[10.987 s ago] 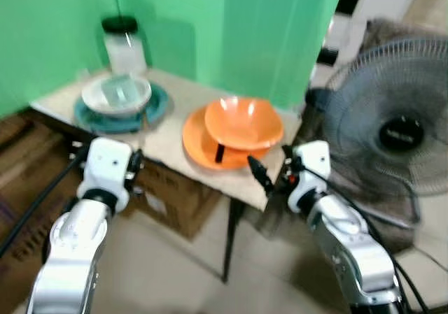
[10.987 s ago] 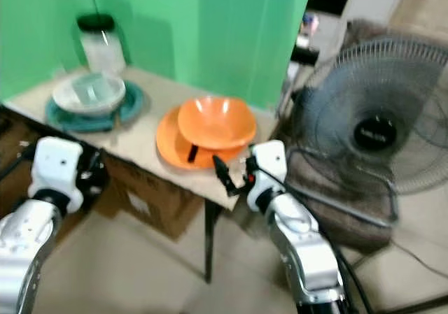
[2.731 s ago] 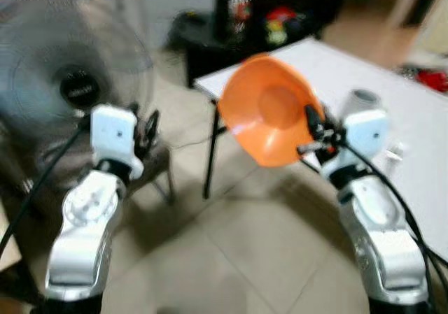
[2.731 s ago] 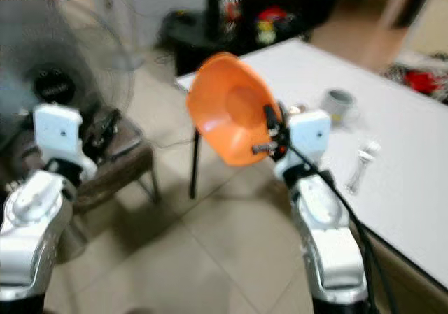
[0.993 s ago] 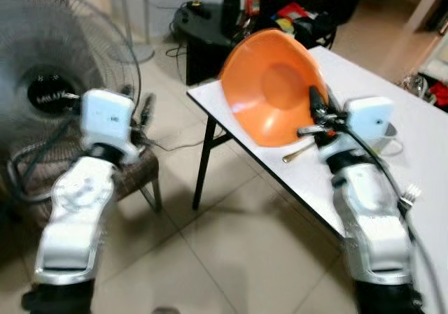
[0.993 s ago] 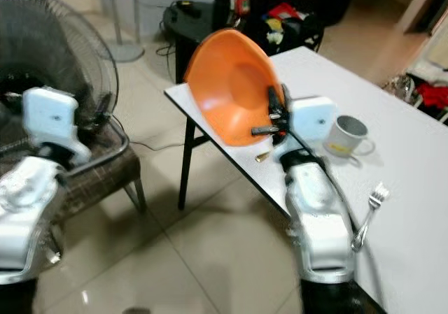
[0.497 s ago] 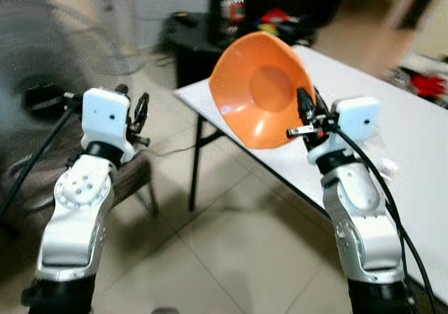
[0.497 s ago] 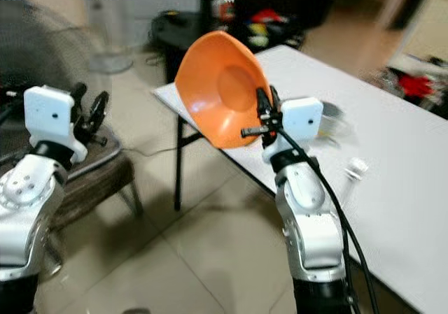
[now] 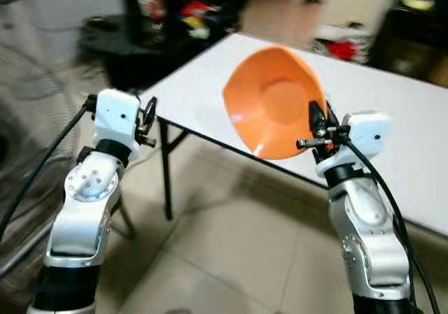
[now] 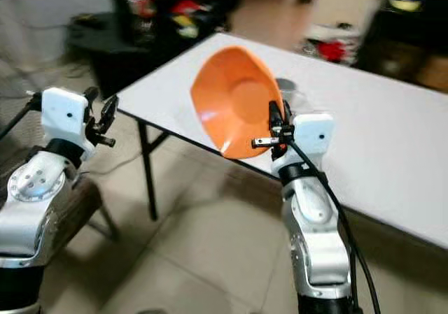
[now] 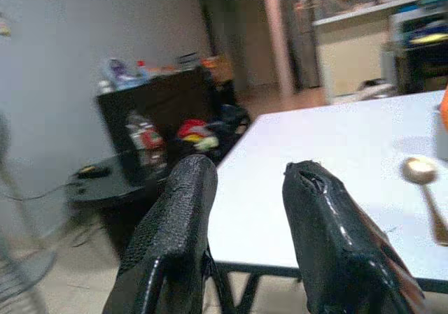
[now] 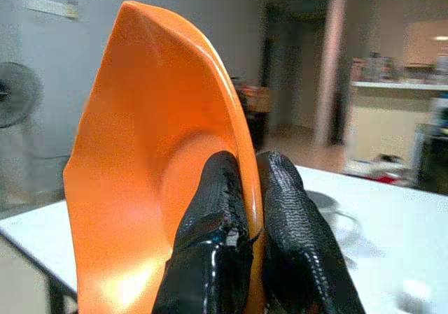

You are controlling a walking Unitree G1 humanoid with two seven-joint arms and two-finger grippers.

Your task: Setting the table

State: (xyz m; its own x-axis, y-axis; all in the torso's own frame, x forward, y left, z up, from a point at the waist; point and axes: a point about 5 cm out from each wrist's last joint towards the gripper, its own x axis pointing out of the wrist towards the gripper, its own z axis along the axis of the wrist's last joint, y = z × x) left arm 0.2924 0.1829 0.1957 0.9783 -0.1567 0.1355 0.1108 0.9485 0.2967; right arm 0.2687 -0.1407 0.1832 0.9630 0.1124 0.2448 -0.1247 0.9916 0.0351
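We've got the bowl [image 9: 274, 101] up in the air, tipped nearly on edge, our right gripper [image 9: 319, 126] pinched on its lower rim. The white table [image 9: 406, 125] lies just ahead and below it, so the right arm, raised with elbow bent, is the one to set it down. Left gripper [image 9: 145, 118] sits idle, fingers [image 11: 175, 237] apart (nothing between them).

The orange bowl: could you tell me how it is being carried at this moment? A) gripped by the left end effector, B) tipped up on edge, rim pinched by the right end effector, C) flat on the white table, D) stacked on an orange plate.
B: the right end effector pinches the rim of the orange bowl, which stands on edge above the white table.
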